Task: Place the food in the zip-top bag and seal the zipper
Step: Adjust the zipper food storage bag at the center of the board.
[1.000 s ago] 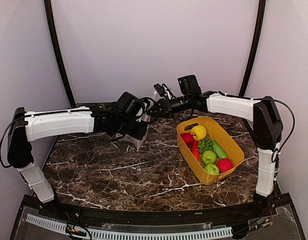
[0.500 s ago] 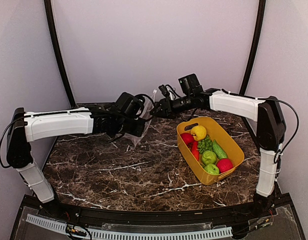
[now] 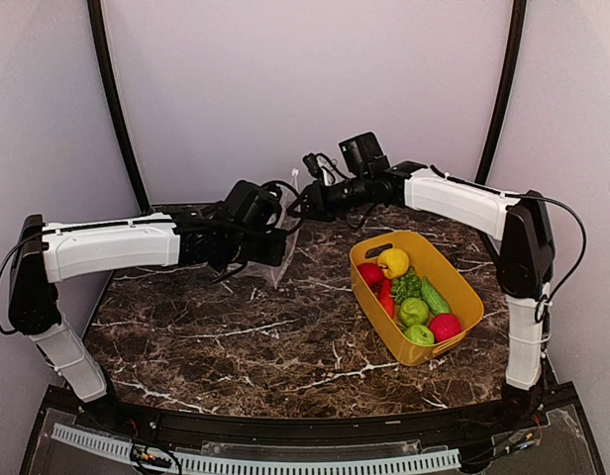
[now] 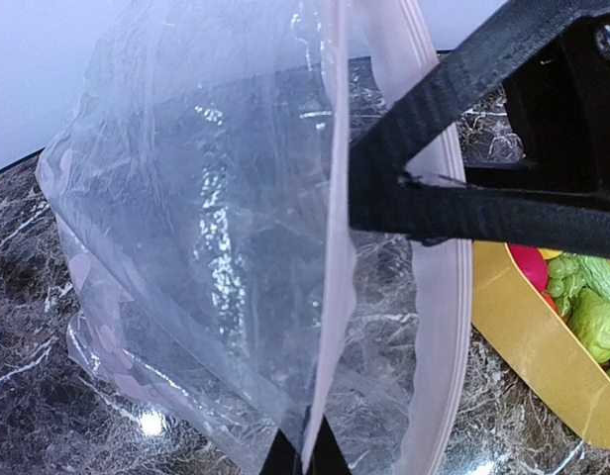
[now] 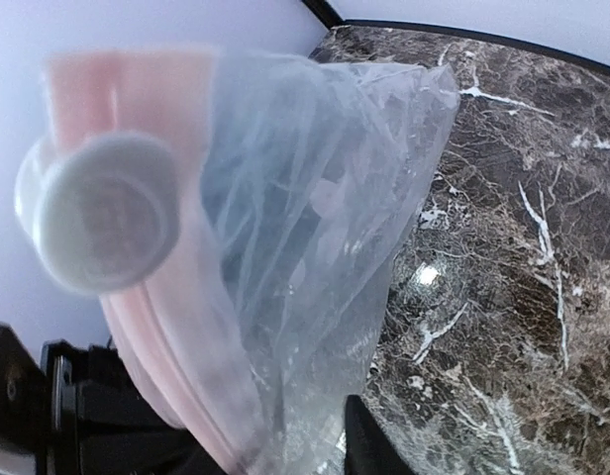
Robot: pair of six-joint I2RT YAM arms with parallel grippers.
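The clear zip-top bag (image 3: 288, 249) hangs upright above the table's back middle, held by my left gripper. My left gripper (image 3: 273, 245) is shut on one mouth edge; in the left wrist view its fingertips (image 4: 305, 457) pinch that edge of the bag (image 4: 206, 247). My right gripper (image 3: 307, 190) is partly open around the upper mouth edge with the pinkish zipper (image 5: 152, 332), the bag (image 5: 315, 218) draping past its finger (image 5: 369, 450). The zipper strip (image 4: 446, 297) looks parted. The food (image 3: 409, 289), red, yellow and green pieces, lies in the yellow tub (image 3: 466, 287).
The yellow tub stands at the right of the marble table (image 3: 236, 336), and it also shows in the left wrist view (image 4: 528, 341). The right arm's black body (image 4: 503, 148) crosses in front of the left wrist camera. Purple walls close in the back.
My right gripper has shifted a little, staying at about the same height. My left gripper has shifted up a little.
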